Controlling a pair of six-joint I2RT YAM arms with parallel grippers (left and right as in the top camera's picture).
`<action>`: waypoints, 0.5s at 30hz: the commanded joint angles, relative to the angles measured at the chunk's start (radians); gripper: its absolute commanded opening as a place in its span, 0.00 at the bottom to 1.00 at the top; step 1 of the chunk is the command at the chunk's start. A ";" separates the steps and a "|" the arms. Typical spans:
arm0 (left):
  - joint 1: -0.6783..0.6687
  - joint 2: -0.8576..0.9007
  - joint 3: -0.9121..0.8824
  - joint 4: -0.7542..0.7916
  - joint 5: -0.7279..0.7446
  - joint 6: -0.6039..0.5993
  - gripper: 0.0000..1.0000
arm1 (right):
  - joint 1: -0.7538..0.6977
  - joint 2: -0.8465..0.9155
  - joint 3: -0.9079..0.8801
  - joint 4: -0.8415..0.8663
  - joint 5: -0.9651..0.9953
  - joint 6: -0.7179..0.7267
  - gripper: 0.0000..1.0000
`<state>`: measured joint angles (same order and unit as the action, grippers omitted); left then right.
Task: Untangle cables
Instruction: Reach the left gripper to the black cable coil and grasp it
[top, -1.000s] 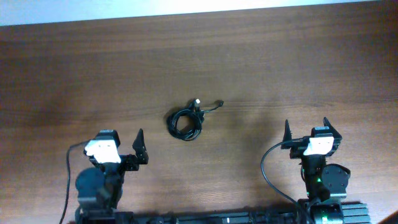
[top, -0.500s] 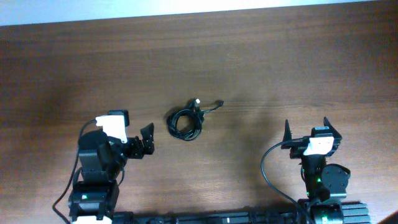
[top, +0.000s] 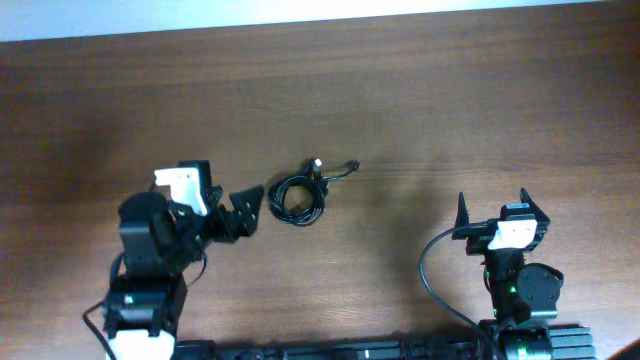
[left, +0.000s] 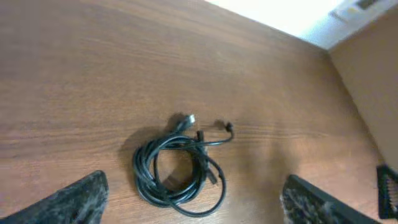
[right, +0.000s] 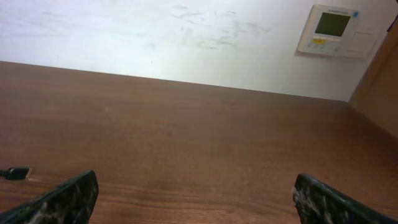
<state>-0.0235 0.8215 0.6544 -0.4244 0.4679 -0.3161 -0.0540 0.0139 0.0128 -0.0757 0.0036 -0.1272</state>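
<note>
The cables (top: 297, 195) lie as one small coiled black bundle near the middle of the brown table, with a pale tip and a plug end sticking out to the upper right. In the left wrist view the cables (left: 177, 169) lie just ahead of the fingers. My left gripper (top: 243, 212) is open and empty, just left of the bundle and apart from it; it also shows in the left wrist view (left: 199, 202). My right gripper (top: 492, 208) is open and empty at the lower right, far from the bundle. A plug end (right: 13, 173) shows at the left edge of the right wrist view.
The wooden table (top: 450, 110) fills the view, with a white wall past its far edge. A wall thermostat (right: 334, 30) shows in the right wrist view. Thick black wires run from each arm's base at the near edge.
My left arm has swung right and forward, bringing its open gripper close to the left side of the cable bundle. The right arm and the cables have not moved.
</note>
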 joint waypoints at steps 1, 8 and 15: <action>-0.052 0.107 0.066 -0.053 -0.096 -0.108 0.79 | -0.006 -0.008 -0.007 -0.004 0.008 0.005 0.99; -0.292 0.408 0.066 -0.057 -0.371 -0.143 0.81 | -0.006 -0.008 -0.007 -0.004 0.008 0.005 0.99; -0.365 0.667 0.066 0.138 -0.518 -0.024 0.79 | -0.006 -0.008 -0.007 -0.004 0.008 0.005 0.99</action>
<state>-0.3721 1.4124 0.7082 -0.3553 0.0223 -0.4335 -0.0540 0.0135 0.0128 -0.0761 0.0032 -0.1284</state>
